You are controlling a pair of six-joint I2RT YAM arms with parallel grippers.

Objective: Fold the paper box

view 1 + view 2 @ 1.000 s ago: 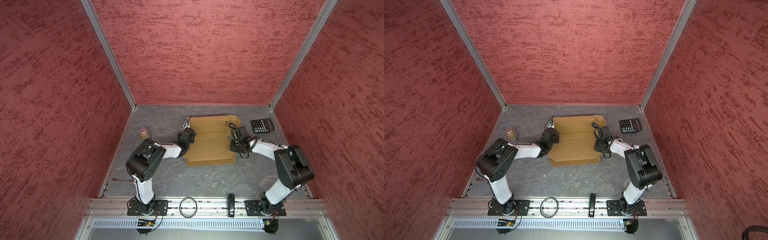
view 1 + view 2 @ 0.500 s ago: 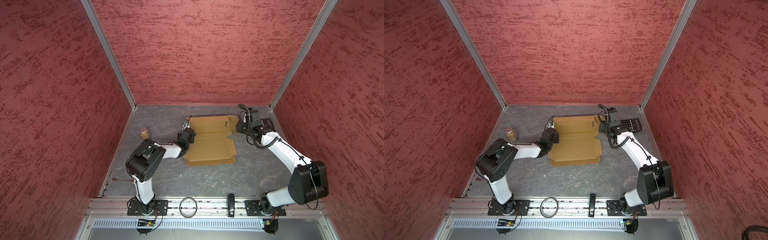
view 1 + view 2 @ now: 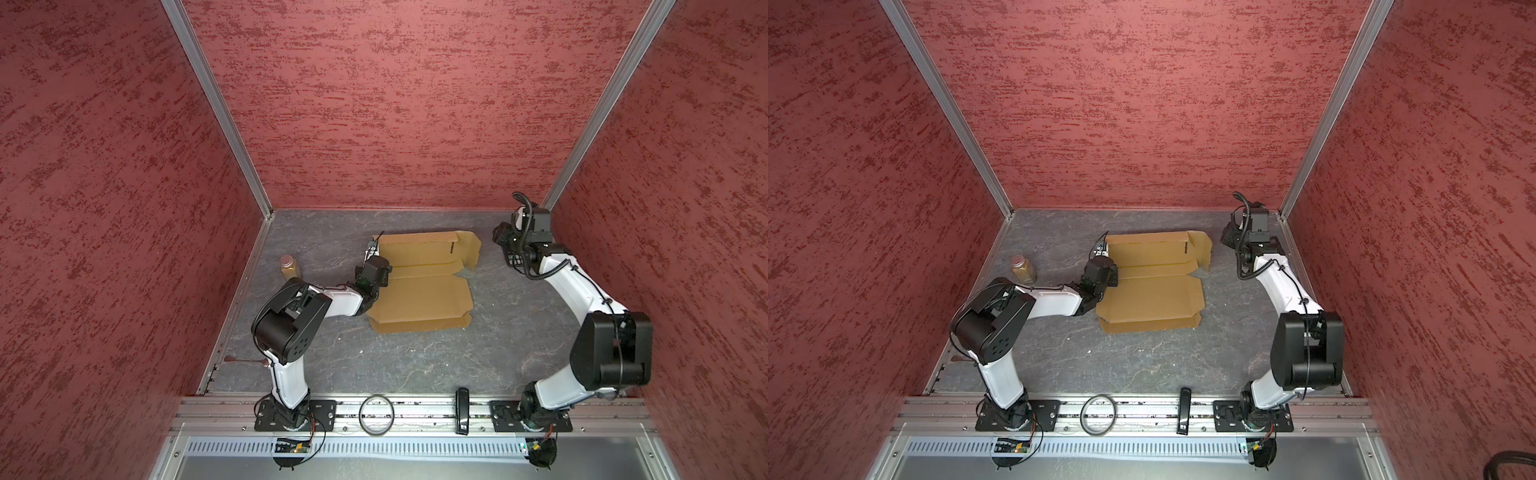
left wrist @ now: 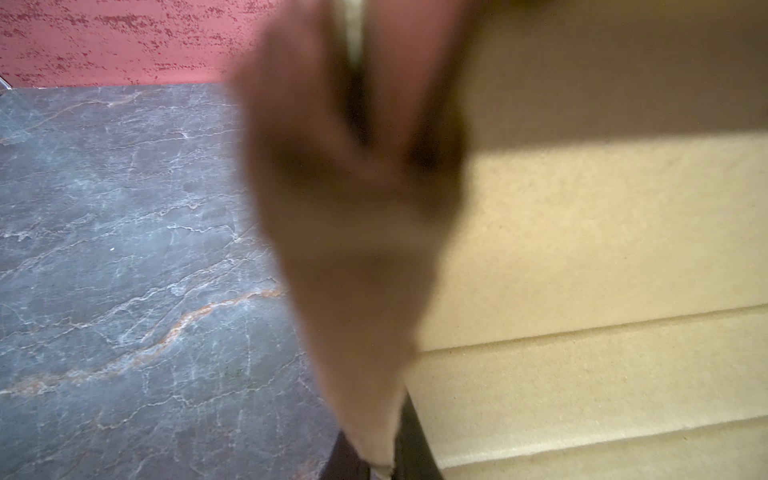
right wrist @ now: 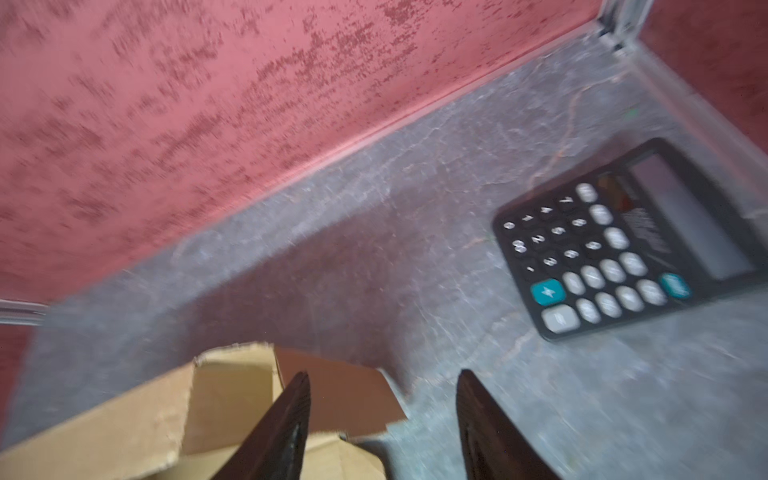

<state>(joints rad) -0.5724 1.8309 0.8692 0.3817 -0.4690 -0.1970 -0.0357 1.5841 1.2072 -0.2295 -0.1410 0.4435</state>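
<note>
The paper box, a flat brown cardboard sheet with creases, lies mid-table in both top views. Its back right flap stands up. At the sheet's left edge my left gripper is shut on a side flap; in the left wrist view that blurred flap runs down between the dark jaws of the left gripper. Near the back right corner hovers my right gripper, off the box. The right wrist view shows the right gripper open and empty, above the box's corner.
A black calculator lies on the table under the right arm's wrist, close to the back right corner. A small jar stands at the left. A ring and a black bar sit on the front rail.
My right gripper left the box's right side, opened, and swung back and right toward the corner over the calculator. The left arm and box stayed put.
</note>
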